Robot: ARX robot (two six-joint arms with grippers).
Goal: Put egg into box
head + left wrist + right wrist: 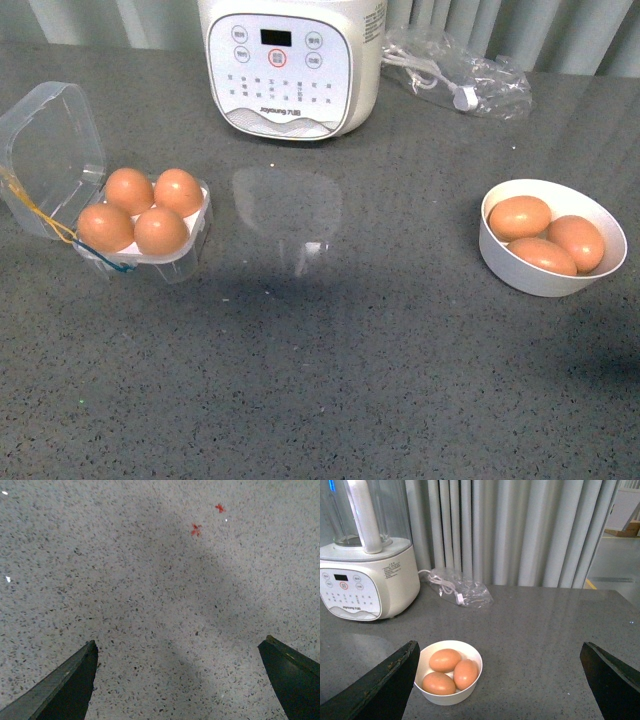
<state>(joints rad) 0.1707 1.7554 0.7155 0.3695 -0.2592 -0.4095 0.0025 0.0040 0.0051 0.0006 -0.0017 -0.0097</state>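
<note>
Likely fragile, light, slick egg point(161, 231) seated in box point(55, 150); gentle pinch across its middle; left gripper point(180, 640), right gripper point(500, 643) splayed, empty

Wide bare strip of table point(340, 360) runs along the near side and up the centre, passable from either side; box point(192, 262) stands at left, every cup filled by four eggs point(160, 232), lid point(50, 145) swung open to the far left, so the tray is reachable from above; bowl point(548, 287) at right, open-topped, holds three eggs point(545, 255); tall appliance point(290, 70) blocks the far centre, bag point(460, 78) with cable near it on the right; left gripper point(180, 640), fingers spread, over bare table only; right gripper point(500, 644), fingers spread, faces the bowl across bare table.
</note>
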